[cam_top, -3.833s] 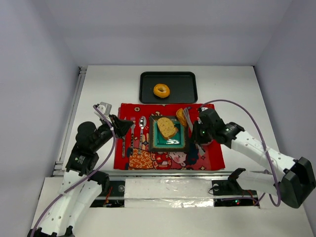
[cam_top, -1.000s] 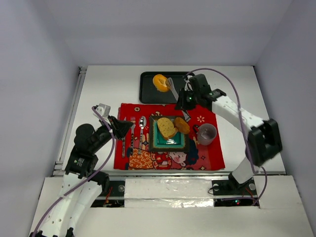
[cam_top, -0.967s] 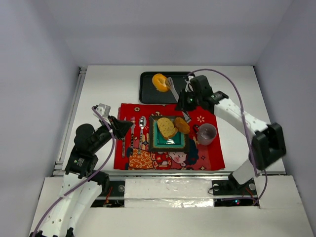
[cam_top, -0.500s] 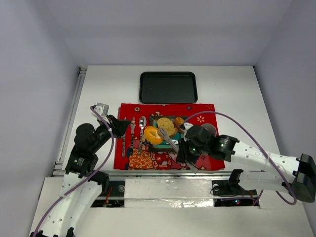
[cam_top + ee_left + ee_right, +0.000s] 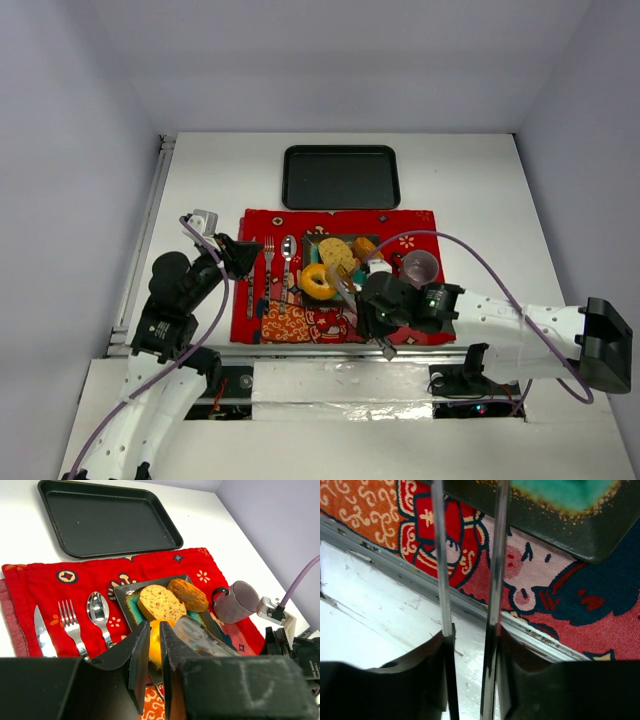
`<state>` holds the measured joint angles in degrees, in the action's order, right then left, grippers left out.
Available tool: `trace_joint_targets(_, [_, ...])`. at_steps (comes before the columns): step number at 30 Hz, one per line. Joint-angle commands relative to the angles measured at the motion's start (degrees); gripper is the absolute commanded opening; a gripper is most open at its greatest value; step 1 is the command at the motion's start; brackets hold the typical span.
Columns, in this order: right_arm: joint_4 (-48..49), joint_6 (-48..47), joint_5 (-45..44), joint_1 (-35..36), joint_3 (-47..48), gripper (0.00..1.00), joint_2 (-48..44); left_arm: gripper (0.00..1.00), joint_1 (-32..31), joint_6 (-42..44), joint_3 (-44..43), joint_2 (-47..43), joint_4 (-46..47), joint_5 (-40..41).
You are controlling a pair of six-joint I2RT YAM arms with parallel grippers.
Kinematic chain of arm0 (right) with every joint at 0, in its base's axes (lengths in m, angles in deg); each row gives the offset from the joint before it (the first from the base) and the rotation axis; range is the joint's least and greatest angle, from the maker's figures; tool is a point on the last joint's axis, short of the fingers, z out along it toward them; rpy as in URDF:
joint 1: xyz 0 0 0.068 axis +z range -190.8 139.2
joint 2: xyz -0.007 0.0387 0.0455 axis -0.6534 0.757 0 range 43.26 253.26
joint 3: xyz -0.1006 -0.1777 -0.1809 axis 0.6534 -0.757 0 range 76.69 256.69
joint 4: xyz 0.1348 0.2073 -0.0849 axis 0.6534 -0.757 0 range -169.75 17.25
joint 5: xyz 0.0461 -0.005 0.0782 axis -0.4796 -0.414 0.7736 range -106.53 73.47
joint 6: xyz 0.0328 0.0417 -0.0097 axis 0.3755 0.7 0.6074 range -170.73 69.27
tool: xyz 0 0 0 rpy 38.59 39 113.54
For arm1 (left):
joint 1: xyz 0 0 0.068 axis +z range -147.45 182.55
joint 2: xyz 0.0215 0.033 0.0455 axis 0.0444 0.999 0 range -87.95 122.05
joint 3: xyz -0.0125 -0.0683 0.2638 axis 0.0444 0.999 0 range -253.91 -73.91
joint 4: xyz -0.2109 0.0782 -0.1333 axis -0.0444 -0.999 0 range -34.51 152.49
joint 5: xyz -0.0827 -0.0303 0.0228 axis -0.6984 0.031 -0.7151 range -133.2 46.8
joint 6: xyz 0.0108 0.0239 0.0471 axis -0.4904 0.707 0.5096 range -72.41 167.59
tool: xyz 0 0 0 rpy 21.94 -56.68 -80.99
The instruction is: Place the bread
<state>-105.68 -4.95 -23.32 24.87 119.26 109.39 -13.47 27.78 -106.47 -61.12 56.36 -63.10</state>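
My right jaws stand slightly apart, holding tongs, just beside the bagel [image 5: 319, 281] lying on the plate's [image 5: 150, 581] near-left corner. My left jaws are almost closed, holding nothing.

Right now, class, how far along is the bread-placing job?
Done: the pale slice and the darker slice lie on the plate; the tray is bare. In hand: the ring sits at the plate's left rim, the right tool beside it, jaws apart, holding tongs. Left: withdraw; perhaps nudge the ring fully on.
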Motion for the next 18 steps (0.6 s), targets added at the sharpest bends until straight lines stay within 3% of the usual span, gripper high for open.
trace_joint_targets(1, [0.59,1.15,-3.67,0.42,3.22,0.43,-1.00,0.12,0.28,0.21,-0.40,-0.90,1.65,0.04])
trace_joint_targets(4, [-0.73,1.15,-3.59,0.42,4.54,0.49,-2.32,0.12,0.28,0.39,-0.40,-0.90,1.91,-0.58])
trace_joint_targets(10, [-2.75,1.94,-4.11,0.42,7.26,0.49,-5.22,0.12,0.28,0.39,-0.32,-1.69,2.26,-1.63])
trace_joint_targets(14, [-6.00,2.21,-12.51,0.42,12.25,0.46,-4.70,0.12,0.28,0.48,-0.14,-2.92,2.53,-2.51])
trace_joint_targets(17, [-5.40,-1.28,-18.33,-3.60,15.78,0.43,-2.68,0.12,0.28,0.56,-0.14,-3.71,2.79,-3.21])
trace_joint_targets(18, [-4.44,-2.70,-18.26,-8.75,18.06,0.42,-1.98,0.12,0.28,0.57,-0.23,-3.89,2.79,-3.48])
